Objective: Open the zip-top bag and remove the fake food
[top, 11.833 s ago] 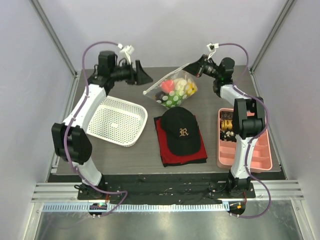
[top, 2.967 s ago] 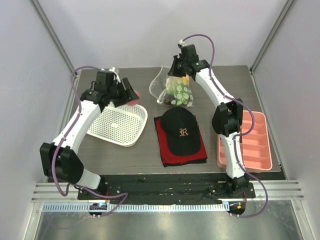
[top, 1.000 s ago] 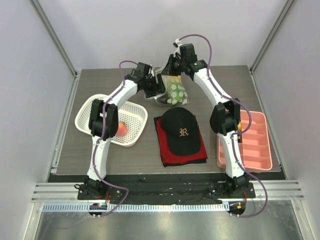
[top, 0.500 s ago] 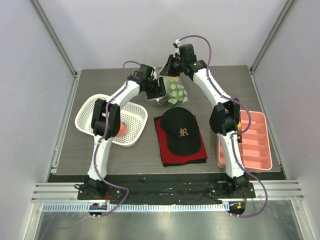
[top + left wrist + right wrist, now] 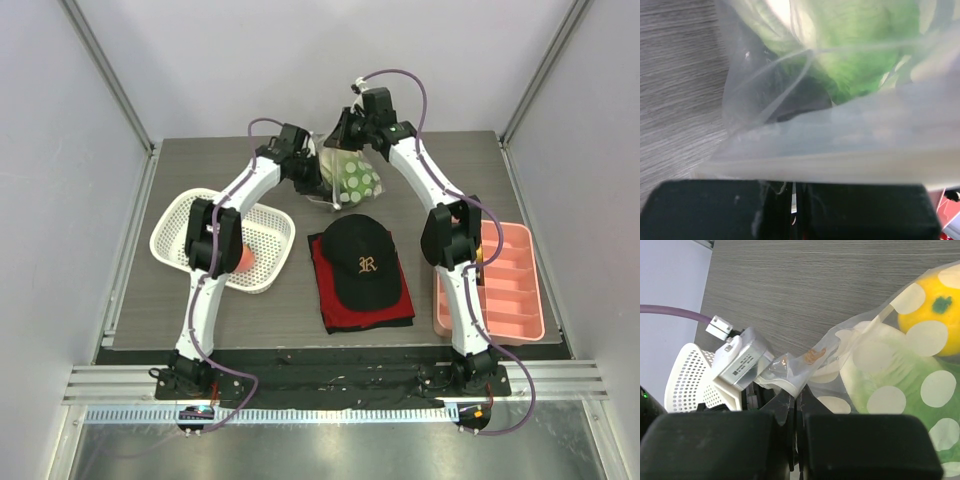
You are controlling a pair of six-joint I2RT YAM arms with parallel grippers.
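The clear polka-dot zip-top bag sits at the back middle of the table, held up between my two grippers. My right gripper is shut on the bag's upper edge, its fingertips pinching the film. On the bag's left side, my left gripper is shut, with the zip strip lying across its tips. Fake food shows inside the bag: a leafy green vegetable and a yellow-orange citrus. A red-pink peach lies in the white mesh basket.
A black cap lies on a red cloth just in front of the bag. A pink divided tray stands at the right edge. The basket fills the left of the table, and its rim also shows in the right wrist view.
My left gripper's jaws, open at the bag's left edge a second ago, have shut there. The bag has spread slightly to the right. The right gripper kept its hold.
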